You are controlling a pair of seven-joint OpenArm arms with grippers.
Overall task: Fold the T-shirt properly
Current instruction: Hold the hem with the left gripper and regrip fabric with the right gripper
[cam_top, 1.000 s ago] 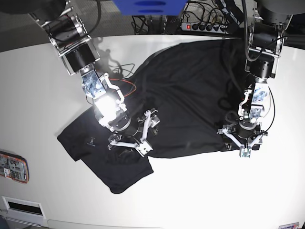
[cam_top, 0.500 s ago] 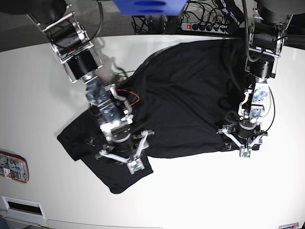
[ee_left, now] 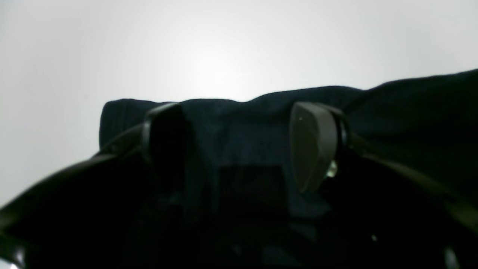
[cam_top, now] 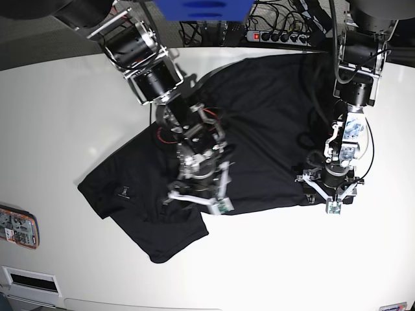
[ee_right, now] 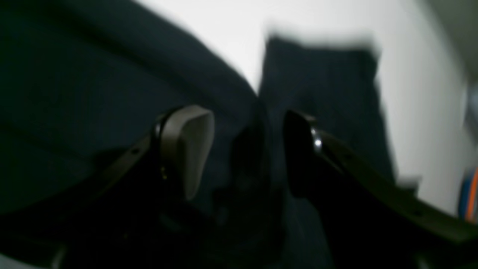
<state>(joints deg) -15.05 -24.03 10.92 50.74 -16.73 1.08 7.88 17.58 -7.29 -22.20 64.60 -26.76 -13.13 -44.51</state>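
Two end effectors sit low on the T-shirt point(cam_top: 259, 129) rumpled across the surface point(cam_top: 65, 97) — left end effector point(cam_top: 329, 196) partly open, right end effector point(cam_top: 196, 198) half-narrowed astride a ridge — I worry it pinches several layers.

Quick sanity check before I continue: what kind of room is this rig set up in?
Most likely a robotics lab bench rather than a home. A plain black T-shirt lies on a bare white worktable, and behind it hang tangled black cables and a black power strip.
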